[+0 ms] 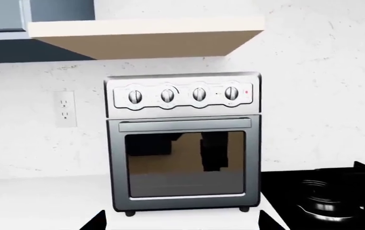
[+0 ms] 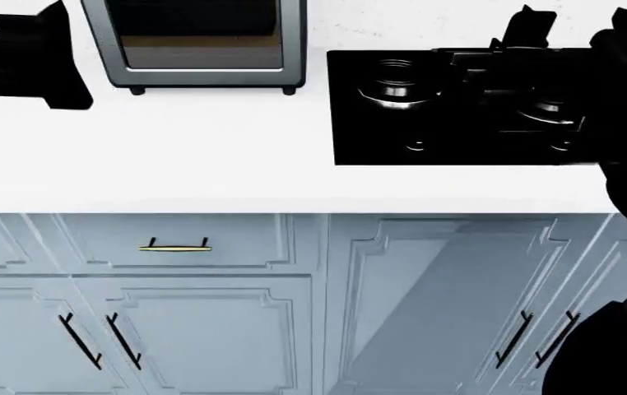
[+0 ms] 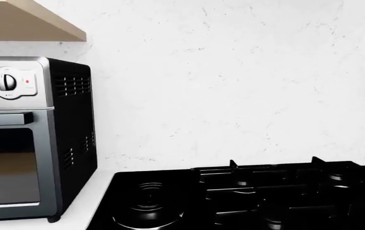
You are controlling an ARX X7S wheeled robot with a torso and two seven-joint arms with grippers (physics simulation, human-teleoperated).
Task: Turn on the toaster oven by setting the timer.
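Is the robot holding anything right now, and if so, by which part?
Nothing is held. Both wrist views look straight at the toaster oven and the gas hob from a distance, with nothing between the pincers.

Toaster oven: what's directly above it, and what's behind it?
A tan wooden shelf hangs above the toaster oven, with a gap between them. Behind it is white marbled wall, with an outlet off to one side. The wall directly behind the oven is hidden.

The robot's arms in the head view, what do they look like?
Both arms render as flat black, blocky silhouettes with no visible cables, markings or surface detail. The left arm is an angular, stepped shape; the right arm is bulkier and rounder. In the left wrist view, only two black fingertips show.
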